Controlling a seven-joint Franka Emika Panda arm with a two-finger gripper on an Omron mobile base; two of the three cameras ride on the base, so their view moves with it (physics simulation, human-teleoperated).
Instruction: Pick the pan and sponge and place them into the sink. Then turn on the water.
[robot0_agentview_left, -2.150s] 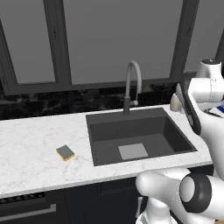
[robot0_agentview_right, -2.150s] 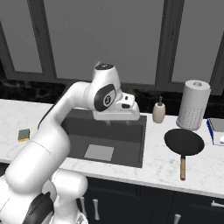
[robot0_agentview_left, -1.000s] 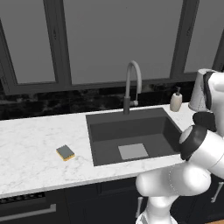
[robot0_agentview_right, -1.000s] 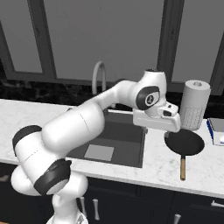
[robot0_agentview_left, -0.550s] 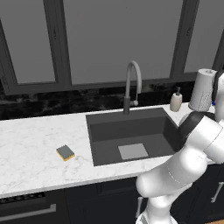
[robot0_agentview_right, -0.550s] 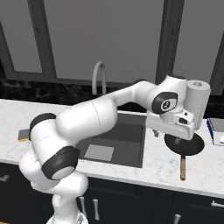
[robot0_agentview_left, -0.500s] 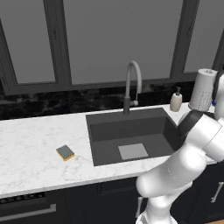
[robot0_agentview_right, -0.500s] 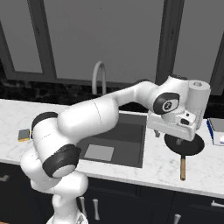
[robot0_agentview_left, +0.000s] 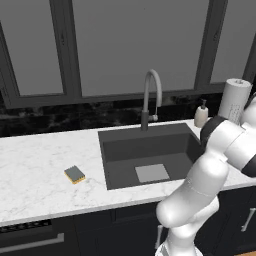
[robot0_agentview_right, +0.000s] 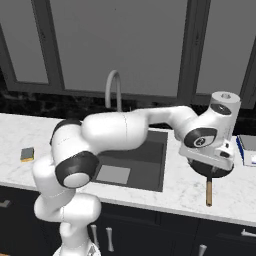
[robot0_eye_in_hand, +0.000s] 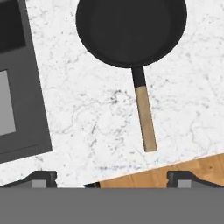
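Looking through the left base view, I see the sponge (robot0_agentview_left: 74, 174) lying flat on the white marble counter (robot0_agentview_left: 35, 170), well to the left of the sink (robot0_agentview_left: 115, 150), which is recessed with a lighter square patch on its floor. Behind the sink stands the gooseneck faucet (robot0_agentview_left: 150, 97), with a soap bottle (robot0_agentview_left: 201, 114) and a paper towel roll (robot0_agentview_left: 234, 100) further right; the arm crosses in front of the sink's right edge. From the right base view, I see the arm reaching rightward across the sink to the counter beyond it, with the hand poised directly above the pan (robot0_agentview_right: 210, 170); the pan's black bowl is mostly hidden under the hand, and its wooden handle points toward the counter's front edge. The sponge sits far left on the counter. Through the hand view, I look straight down on the pan, resting on marble just beside the sink's rim. The gripper (robot0_eye_in_hand: 111, 178) has its 2 fingertips (robot0_eye_in_hand: 41, 178) spread wide apart, holding nothing, with the handle's end lying ahead of them and clear of both.
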